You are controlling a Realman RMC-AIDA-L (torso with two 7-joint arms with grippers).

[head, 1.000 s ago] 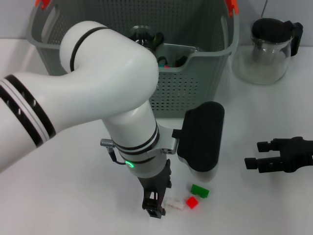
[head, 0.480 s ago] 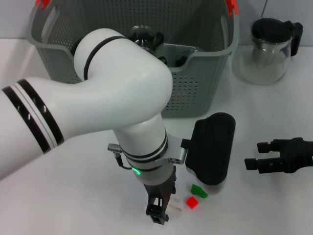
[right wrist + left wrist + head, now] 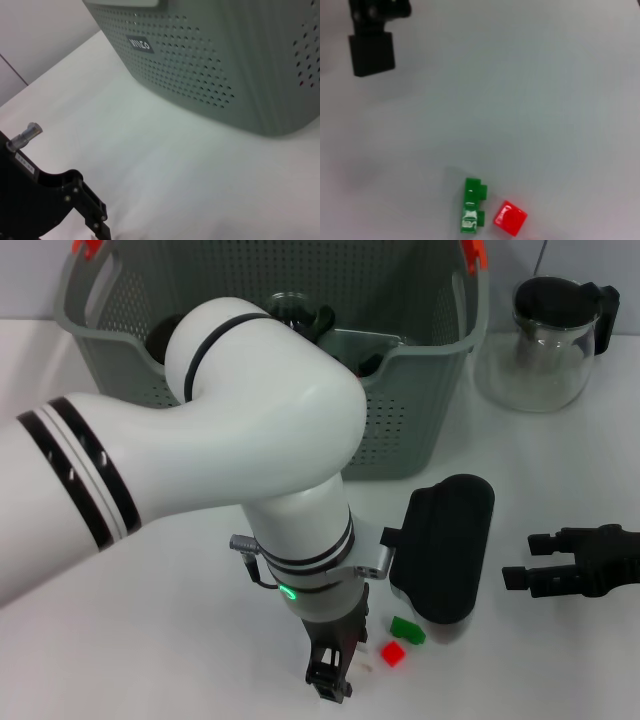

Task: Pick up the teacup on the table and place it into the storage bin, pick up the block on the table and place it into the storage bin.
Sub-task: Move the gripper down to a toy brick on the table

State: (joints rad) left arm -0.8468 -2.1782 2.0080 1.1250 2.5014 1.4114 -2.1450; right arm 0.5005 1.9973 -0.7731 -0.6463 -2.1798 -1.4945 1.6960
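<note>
The left arm is reaching across the middle of the head view, and its left hand [image 3: 330,682] is pointing straight down at about 6 o'clock, low over the white tabletop [image 3: 150,640]. Its fingers are partly open. A pale block [image 3: 367,661] is showing only as a sliver just beside the hand, at its 2 o'clock. The red block [image 3: 393,652] is lying on the tabletop at the hand's 2 o'clock, a little farther out, and the green block [image 3: 407,629] is lying just beyond the red one, near it but apart. In the left wrist view the green block [image 3: 472,206] and the red block [image 3: 510,218] are sitting side by side, a narrow gap between them.

The storage bin [image 3: 420,390] is standing at 12 o'clock in the head view, well apart from the blocks, orange clips on its rim. A dark round object is lying inside it, partly hidden by the arm; whether that is the teacup cannot be told. The bin's black label [image 3: 139,44] is showing in the right wrist view.

The right hand [image 3: 522,560] is resting at 3 o'clock, fingers apart, holding nothing. A glass teapot [image 3: 550,335] is standing at 1 o'clock, beside the bin.
</note>
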